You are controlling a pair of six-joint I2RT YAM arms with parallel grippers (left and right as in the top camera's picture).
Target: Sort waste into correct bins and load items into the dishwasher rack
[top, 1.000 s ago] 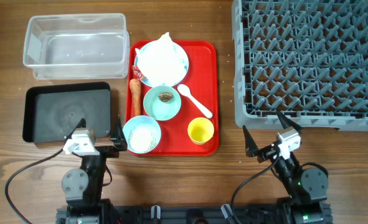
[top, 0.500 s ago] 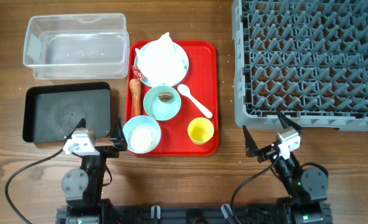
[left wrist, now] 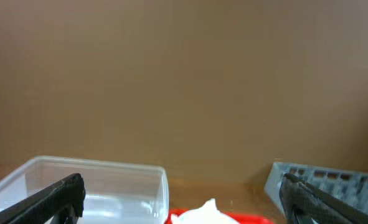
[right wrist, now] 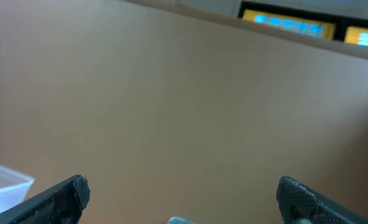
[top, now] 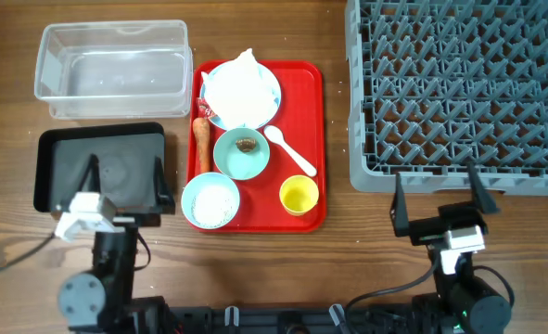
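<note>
1. Overhead: the left gripper (top: pixel 123 163) hangs over the black tray's (top: pixel 65 139) near edge and the right gripper (top: pixel 436 176) sits just before the dishwasher rack (top: pixel 459 83). Both are spread wide and empty. All waste and dishes lie on the red tray (top: pixel 312 111). The napkin (top: pixel 243 82) covers the plate (top: pixel 274 100), so a deep pinch may drag the plate too. Tipping the rice bowl (top: pixel 210 200) carelessly would scatter grains.
2. Left wrist: it shows mostly wall, with the clear tub (left wrist: pixel 96 186) and the napkin tip low in frame. A reach could be misjudged.
3. Right wrist: the fingers stand apart, and nothing on the table shows clearly. The wide fingers might snag the rack's pegs.
</note>
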